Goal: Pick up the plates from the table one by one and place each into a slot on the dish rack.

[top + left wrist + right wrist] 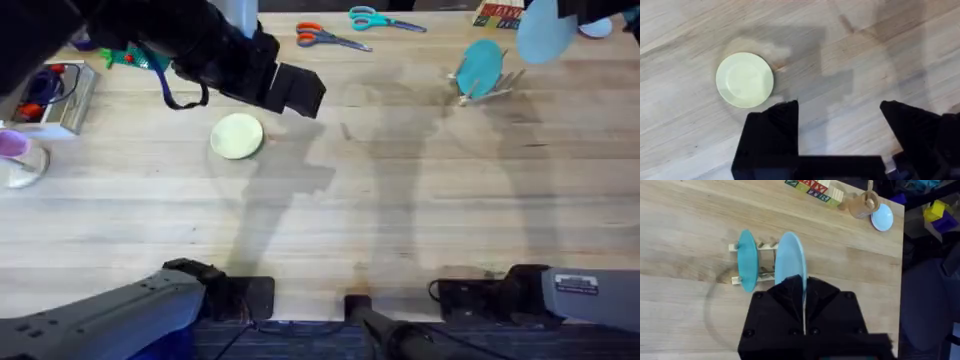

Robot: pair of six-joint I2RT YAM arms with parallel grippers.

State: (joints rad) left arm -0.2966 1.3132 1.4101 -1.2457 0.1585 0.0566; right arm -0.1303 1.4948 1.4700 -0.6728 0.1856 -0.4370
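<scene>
One light blue plate [790, 255] sits clamped edge-on in my right gripper [804, 300] above the dish rack [762, 262]; left gripper [840, 117] gapes beside the yellow plate [745, 80]; misaligned, it could strike the slotted teal plate [747, 260]

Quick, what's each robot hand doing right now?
Left gripper: open, empty, near the pale yellow plate.
Right gripper: shut on the light blue plate.
</scene>
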